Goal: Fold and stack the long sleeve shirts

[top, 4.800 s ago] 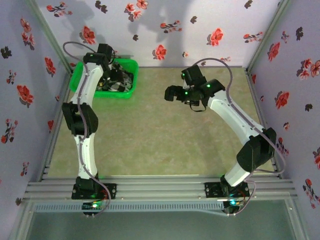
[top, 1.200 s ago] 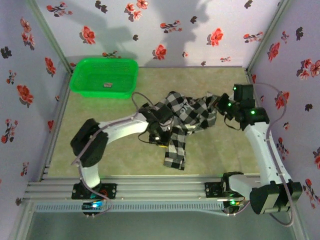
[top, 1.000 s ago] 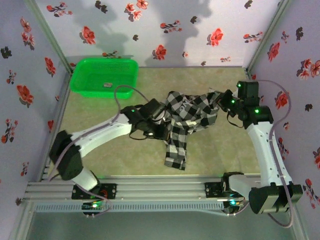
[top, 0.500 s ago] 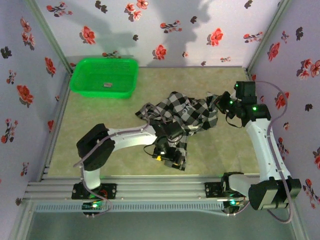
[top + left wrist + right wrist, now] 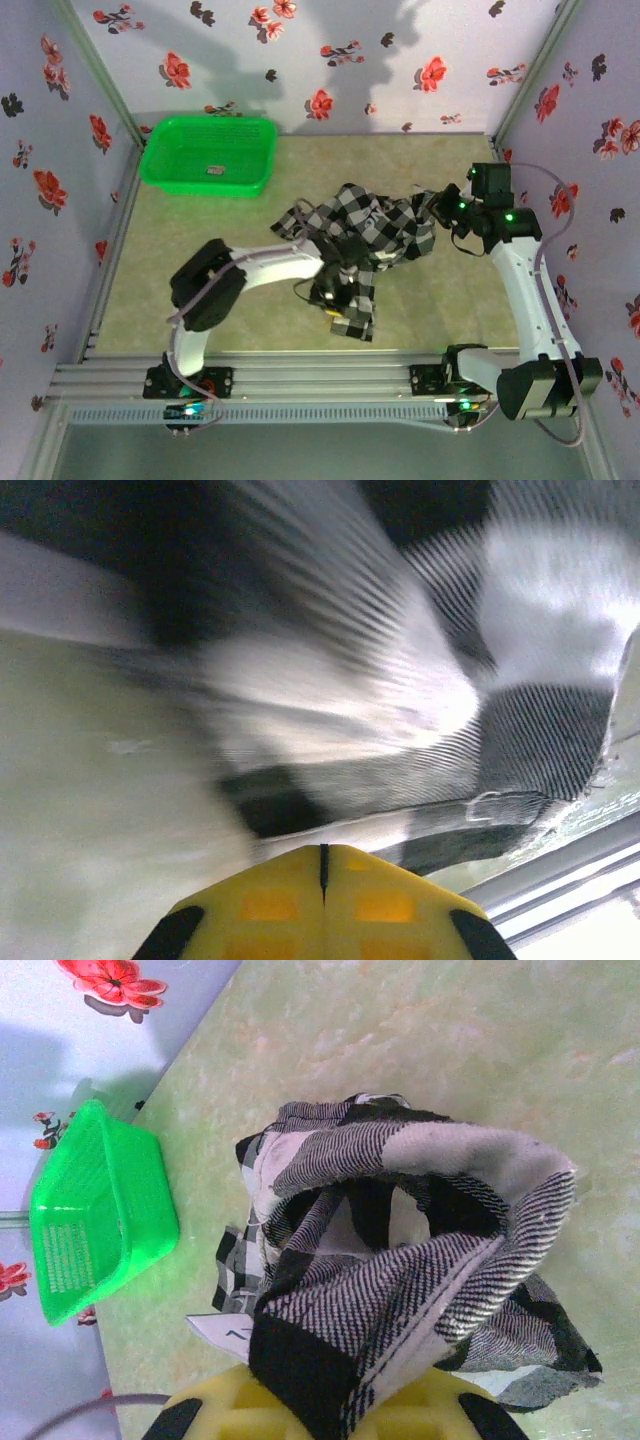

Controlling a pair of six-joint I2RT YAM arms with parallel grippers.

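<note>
Checked shirt (image 5: 385, 225) bunched up mid-counter (image 5: 450, 290) — black-and-white squares, soft folds.
One sleeve (image 5: 358, 318) trails toward the near edge; the right gripper (image 5: 437, 208) has its jaws clamped on a lifted edge, and the left gripper (image 5: 322, 865) holds its jaws pressed together beside the sleeve.

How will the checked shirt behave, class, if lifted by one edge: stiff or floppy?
Probably floppy: the checked shirt sags in loose folds from the right gripper. Likely light, since one small pinch holds up an edge. Its trailing strip would probably drag on the table.
</note>
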